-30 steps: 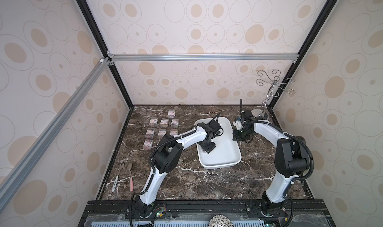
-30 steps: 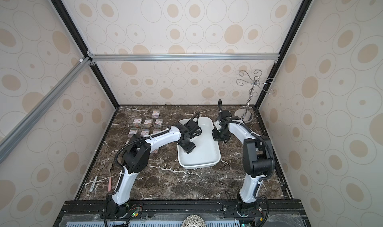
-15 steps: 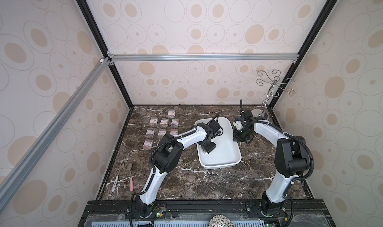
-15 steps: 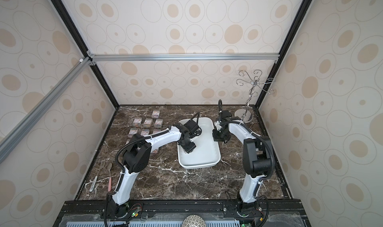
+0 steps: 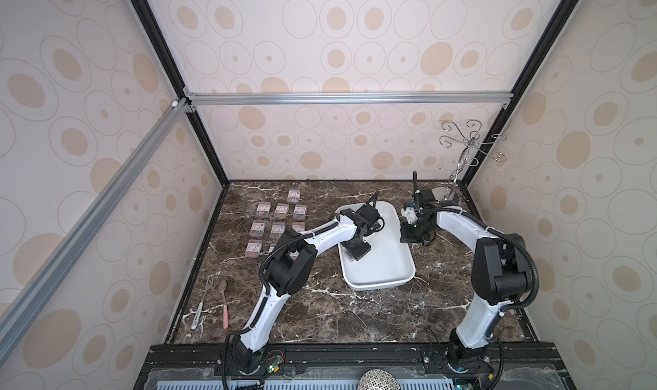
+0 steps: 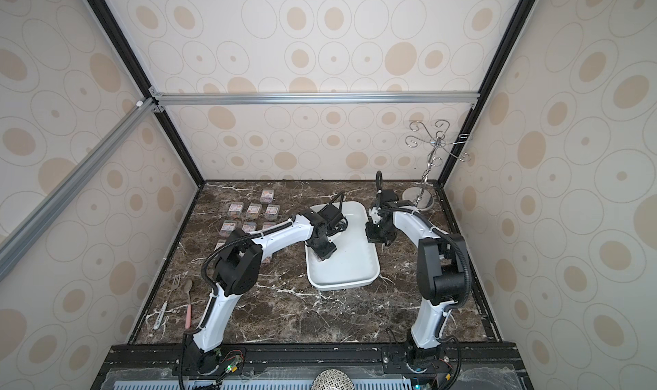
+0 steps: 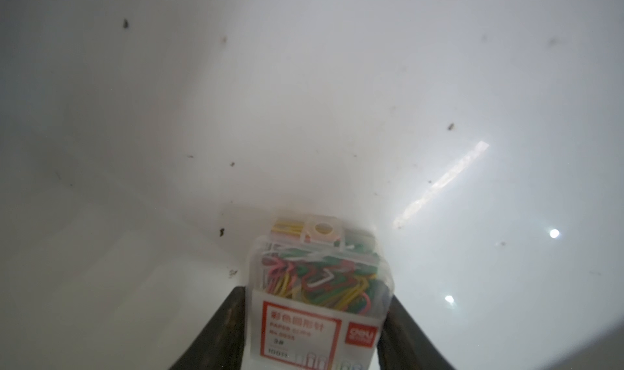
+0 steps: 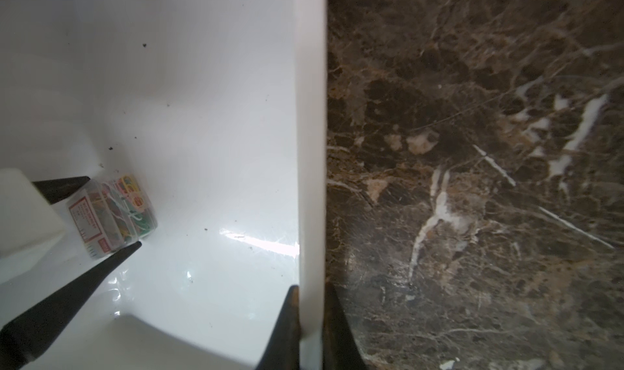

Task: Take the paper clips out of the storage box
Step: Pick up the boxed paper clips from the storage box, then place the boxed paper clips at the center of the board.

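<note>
The marble table fills the lower frame, with the white storage box at its centre, right rim pinched by the right jaws. The left arm covers its left side, where the left jaws squeeze one paper clip box; other clip boxes sit further left

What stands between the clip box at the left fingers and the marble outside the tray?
Only the raised rim of the storage box; the clip box lies on the floor inside it. Nothing else visible.
</note>
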`<state>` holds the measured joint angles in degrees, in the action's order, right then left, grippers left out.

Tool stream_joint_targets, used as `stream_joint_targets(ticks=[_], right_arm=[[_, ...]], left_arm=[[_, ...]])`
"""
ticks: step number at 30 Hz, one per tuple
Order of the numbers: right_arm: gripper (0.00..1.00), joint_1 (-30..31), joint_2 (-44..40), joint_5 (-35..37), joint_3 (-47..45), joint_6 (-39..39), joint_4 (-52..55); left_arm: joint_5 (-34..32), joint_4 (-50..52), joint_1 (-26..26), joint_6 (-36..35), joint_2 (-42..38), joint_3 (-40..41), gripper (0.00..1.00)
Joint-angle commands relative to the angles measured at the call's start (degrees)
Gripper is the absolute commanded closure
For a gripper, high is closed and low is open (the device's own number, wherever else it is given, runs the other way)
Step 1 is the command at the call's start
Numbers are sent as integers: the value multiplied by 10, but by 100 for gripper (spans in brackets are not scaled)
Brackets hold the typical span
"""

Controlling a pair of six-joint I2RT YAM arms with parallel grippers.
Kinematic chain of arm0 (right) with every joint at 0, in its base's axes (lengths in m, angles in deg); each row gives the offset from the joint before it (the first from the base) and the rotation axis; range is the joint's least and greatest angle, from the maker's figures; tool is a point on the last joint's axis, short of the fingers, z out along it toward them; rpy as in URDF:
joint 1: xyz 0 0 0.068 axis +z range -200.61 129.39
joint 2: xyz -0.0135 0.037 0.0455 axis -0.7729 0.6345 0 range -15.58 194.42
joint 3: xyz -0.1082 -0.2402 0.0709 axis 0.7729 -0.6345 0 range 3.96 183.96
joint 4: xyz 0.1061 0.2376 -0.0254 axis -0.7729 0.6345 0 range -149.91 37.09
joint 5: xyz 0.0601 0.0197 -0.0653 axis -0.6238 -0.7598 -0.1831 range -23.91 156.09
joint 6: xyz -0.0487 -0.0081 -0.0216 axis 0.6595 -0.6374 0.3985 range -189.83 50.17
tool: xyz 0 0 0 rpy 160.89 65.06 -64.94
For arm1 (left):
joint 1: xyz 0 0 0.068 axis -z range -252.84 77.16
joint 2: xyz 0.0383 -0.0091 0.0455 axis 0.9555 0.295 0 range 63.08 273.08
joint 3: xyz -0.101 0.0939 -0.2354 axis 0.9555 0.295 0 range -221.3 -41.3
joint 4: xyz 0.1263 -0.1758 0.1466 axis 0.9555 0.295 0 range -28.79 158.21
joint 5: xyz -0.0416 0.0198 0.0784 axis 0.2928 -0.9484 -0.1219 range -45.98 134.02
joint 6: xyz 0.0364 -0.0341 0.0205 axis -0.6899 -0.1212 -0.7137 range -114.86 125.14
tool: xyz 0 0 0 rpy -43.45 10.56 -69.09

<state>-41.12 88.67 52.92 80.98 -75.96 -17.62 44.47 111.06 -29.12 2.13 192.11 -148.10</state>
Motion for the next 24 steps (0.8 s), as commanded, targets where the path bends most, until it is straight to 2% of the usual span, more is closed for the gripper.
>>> stream_joint_targets(ticks=[1,17,24], right_arm=[[88,-4,1,4,-4,6,13],[88,-4,-3,6,-13,5,11],[88,-4,-8,5,-15,6,11]], left_arm=[[-10,41,-6,-18,7,-48,45],[13,112,-7,10,7,-244,45],[1,118,-23,37,-14,-267,44]])
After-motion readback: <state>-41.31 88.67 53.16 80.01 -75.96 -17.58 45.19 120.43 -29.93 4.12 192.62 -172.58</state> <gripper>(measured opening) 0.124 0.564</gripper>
